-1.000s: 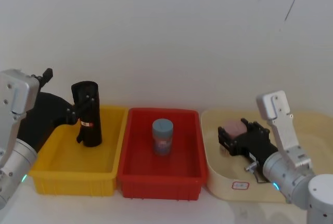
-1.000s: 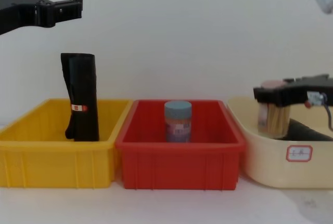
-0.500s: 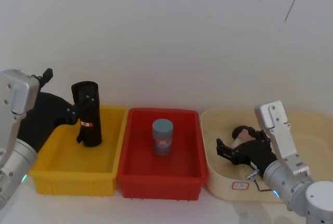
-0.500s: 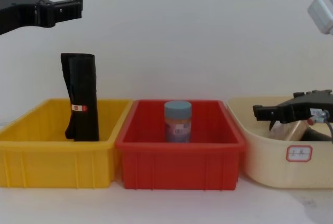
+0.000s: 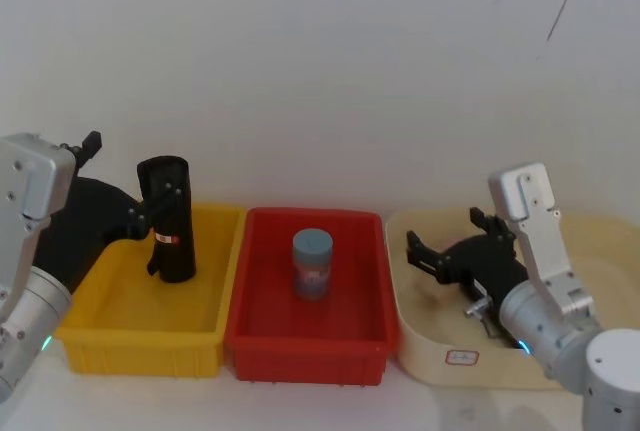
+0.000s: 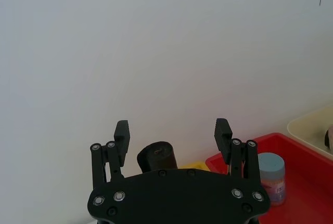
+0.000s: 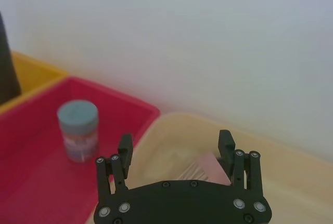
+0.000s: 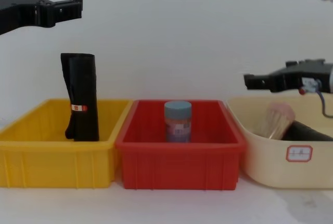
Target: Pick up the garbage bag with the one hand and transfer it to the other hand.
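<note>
A black garbage bag roll (image 8: pixel 81 96) stands upright in the yellow bin (image 8: pixel 31 146) at the lower left of the chest view, its red-and-white label band facing forward and its top rising well above the bin's rim. The left gripper (image 8: pixel 66 9) hangs at the upper left of that view, above the roll and apart from it, its fingers (image 6: pixel 222 133) spread wide and holding nothing. At center, a jar with a pale blue lid (image 8: pixel 178 121) sits in the red bin (image 8: pixel 179 167). To the right, the right gripper (image 8: pixel 257 81) hovers above the cream tub (image 8: pixel 265 161), level with the upper half of the frame, its fingers (image 7: pixel 125 145) also spread wide and empty. Inside the tub a pink-lidded jar (image 8: pixel 274 121) lies tilted against a second black roll (image 8: pixel 311 131) lying on its side. All three containers stand side by side on the white counter (image 8: pixel 166 206).
</note>
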Robot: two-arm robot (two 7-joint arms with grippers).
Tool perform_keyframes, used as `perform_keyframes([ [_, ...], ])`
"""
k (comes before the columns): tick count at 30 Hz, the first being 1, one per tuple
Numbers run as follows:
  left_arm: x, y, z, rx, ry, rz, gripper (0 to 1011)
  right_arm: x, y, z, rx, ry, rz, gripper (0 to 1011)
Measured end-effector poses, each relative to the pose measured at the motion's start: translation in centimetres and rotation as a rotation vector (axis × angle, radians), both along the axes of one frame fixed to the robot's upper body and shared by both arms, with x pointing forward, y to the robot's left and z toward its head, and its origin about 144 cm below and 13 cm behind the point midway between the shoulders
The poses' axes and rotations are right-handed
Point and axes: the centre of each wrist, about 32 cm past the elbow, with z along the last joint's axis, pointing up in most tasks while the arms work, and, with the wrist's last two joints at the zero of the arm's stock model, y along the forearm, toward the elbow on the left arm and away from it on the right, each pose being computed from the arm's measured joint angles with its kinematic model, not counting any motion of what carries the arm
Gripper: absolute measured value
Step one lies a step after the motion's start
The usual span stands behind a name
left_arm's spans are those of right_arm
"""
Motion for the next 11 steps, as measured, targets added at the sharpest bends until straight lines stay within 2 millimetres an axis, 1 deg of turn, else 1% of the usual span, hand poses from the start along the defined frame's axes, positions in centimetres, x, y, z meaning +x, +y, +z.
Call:
perform_keyframes([
  [11,0.0,0.0,0.0,0.000,0.000,0.000,1001,-0.5,1.6,1.3,0.019,-0.051,0.034,1001],
])
